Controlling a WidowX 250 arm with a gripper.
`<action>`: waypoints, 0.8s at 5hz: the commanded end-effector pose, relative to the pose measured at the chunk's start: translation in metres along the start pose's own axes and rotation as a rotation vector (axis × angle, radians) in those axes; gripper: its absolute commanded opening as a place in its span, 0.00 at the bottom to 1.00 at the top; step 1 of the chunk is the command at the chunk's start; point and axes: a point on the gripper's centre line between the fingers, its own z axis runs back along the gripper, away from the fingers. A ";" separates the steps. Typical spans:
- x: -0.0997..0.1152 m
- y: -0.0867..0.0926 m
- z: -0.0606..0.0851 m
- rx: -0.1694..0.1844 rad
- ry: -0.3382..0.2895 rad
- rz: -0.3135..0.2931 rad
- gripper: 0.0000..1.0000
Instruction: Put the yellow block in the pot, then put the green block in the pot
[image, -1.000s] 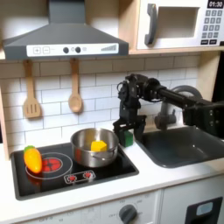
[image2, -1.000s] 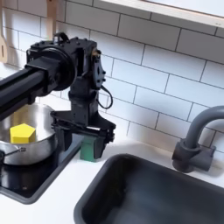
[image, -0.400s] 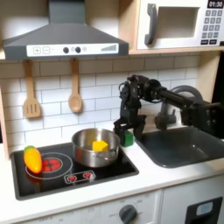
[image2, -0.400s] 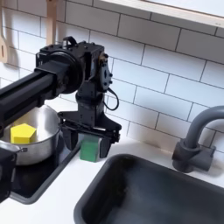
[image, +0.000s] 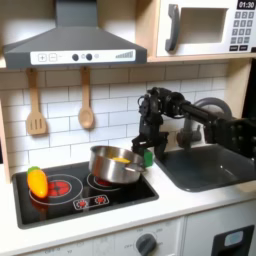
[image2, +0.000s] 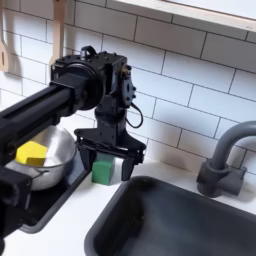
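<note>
The gripper (image2: 103, 158) hangs low over the green block (image2: 101, 172), which sits on the white counter between the stove and the sink (image2: 190, 222). Its fingers stand apart, one on each side of the block, and it is hard to tell if they touch it. The yellow block (image2: 32, 153) lies already inside the pot (image2: 52, 166). In the first exterior view the pot looks tilted, with its near edge raised, close beside the arm.

The main risk seems to be the pot: if the arm presses its rim, the pot may tip more or slide, and the yellow block could roll out. Another risk is a weak grasp. If the fingers close off-centre, the green block may twist away or fall toward the sink.
</note>
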 end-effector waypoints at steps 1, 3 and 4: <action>0.005 0.001 -0.003 -0.005 -0.001 -0.001 1.00; 0.002 0.001 0.001 -0.006 0.000 -0.005 1.00; 0.002 -0.001 0.011 -0.023 -0.009 -0.012 1.00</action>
